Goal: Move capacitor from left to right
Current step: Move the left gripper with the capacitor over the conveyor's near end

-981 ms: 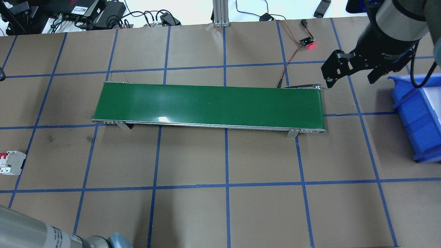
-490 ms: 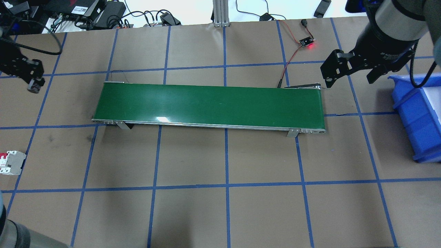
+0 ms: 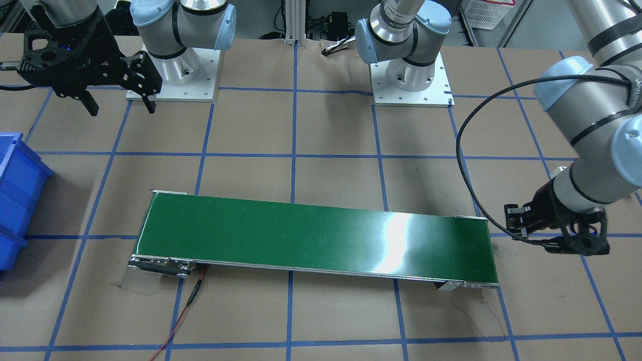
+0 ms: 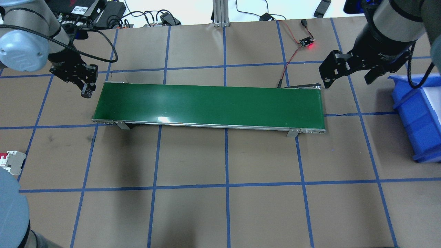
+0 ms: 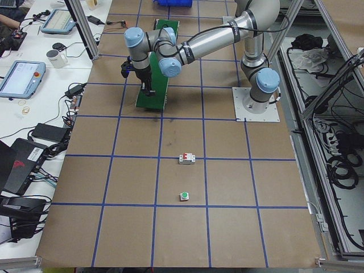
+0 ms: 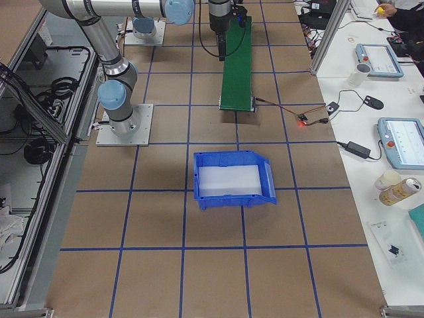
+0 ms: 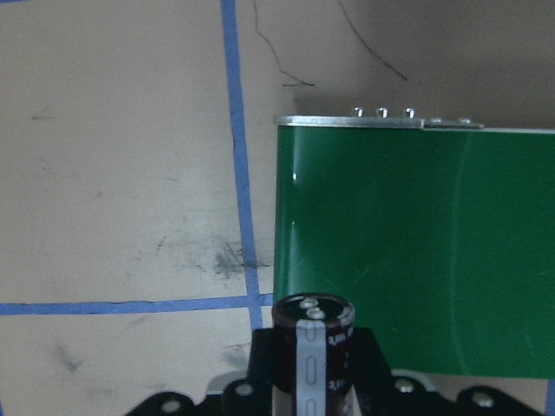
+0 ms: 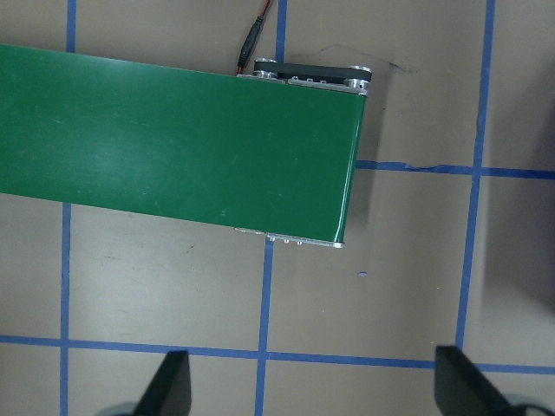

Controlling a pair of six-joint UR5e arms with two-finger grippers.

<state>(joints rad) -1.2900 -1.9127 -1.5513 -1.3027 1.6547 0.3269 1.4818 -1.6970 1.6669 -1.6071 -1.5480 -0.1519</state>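
The capacitor [image 7: 312, 351], a short black cylinder with a grey stripe and metal top, is clamped level in my left gripper [image 7: 312, 386]. In the overhead view my left gripper [image 4: 86, 90] hangs just off the left end of the green conveyor belt [image 4: 210, 105], and the capacitor [image 4: 85, 93] shows as a dark stub at its tip. My right gripper [image 4: 348, 81] is open and empty, above the table beyond the belt's right end. It also shows in the front view [image 3: 122, 107].
A blue bin [image 4: 418, 117] stands at the right edge. A white breaker with red switches [image 4: 10, 162] lies at the left edge, with a green-capped button [image 5: 184, 196] beyond it. A small sensor board with a red light [image 4: 306, 43] and its wires lie behind the belt's right end.
My left arm has swung in from the left edge, carrying the capacitor to the belt's left end. The right gripper has barely moved and stays open.
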